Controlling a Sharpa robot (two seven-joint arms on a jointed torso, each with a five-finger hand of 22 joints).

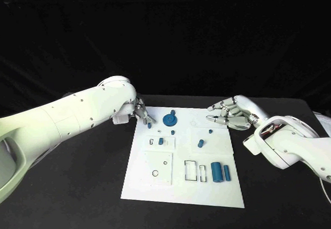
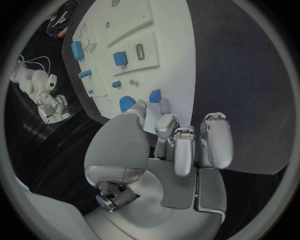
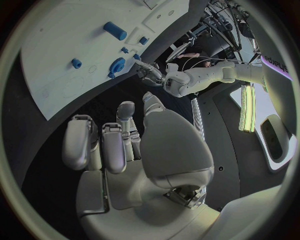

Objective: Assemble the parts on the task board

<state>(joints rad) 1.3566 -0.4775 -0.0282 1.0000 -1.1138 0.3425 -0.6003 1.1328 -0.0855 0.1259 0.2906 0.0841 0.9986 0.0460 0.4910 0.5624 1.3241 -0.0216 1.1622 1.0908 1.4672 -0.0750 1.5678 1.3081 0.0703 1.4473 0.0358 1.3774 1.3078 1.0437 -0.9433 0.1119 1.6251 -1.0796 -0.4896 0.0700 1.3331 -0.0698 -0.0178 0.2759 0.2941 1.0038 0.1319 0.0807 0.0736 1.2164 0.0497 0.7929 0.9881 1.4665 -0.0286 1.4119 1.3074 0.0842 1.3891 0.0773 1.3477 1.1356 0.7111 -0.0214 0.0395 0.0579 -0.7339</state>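
The white task board (image 1: 183, 166) is seen lying on the black table (image 1: 81, 198). The left hand (image 1: 138, 111) is held at the board's far left corner, a small blue part (image 1: 149, 124) standing on the board just below its fingertips. A blue gear-like part (image 1: 170, 118) stands just beside it on the board. The right hand (image 1: 232, 114) is held above the board's far right corner, fingers curled, nothing gripped. Two blue cylinders (image 1: 220, 172) lie side by side near the board's near right edge. Smaller blue parts (image 1: 201, 143) sit mid-board.
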